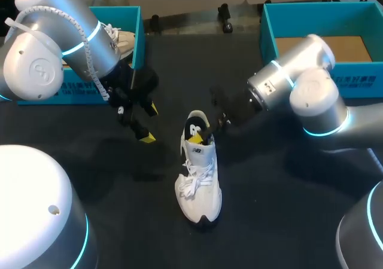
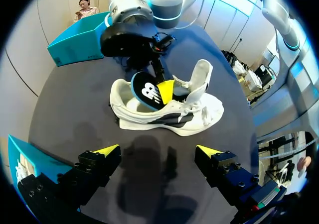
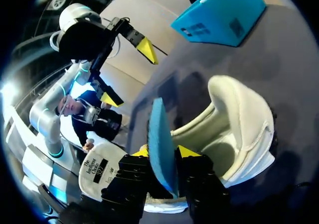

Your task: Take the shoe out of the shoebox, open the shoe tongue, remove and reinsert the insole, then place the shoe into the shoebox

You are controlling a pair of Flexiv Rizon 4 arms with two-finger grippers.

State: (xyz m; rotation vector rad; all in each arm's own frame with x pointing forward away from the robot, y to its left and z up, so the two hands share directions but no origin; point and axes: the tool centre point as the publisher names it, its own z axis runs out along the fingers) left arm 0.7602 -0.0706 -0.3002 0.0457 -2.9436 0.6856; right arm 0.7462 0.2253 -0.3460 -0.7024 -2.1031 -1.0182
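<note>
Soft, even light from above falls on the dark, matte tabletop (image 1: 269, 185), so the white shoe (image 1: 199, 179) stands out brightly. Faint, diffuse shadows lie beside the shoe, on the side of the left claw (image 1: 149, 123). The insole (image 3: 160, 129), pinched in the right claw (image 3: 164, 153) over the shoe, is lit flat, without glare.

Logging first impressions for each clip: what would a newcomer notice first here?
The white shoe stands mid-table, and the right gripper pinches its insole, which sticks out of the heel opening. The left gripper hangs open beside the shoe. The teal left shoebox and right shoebox sit at the table's back corners.
</note>
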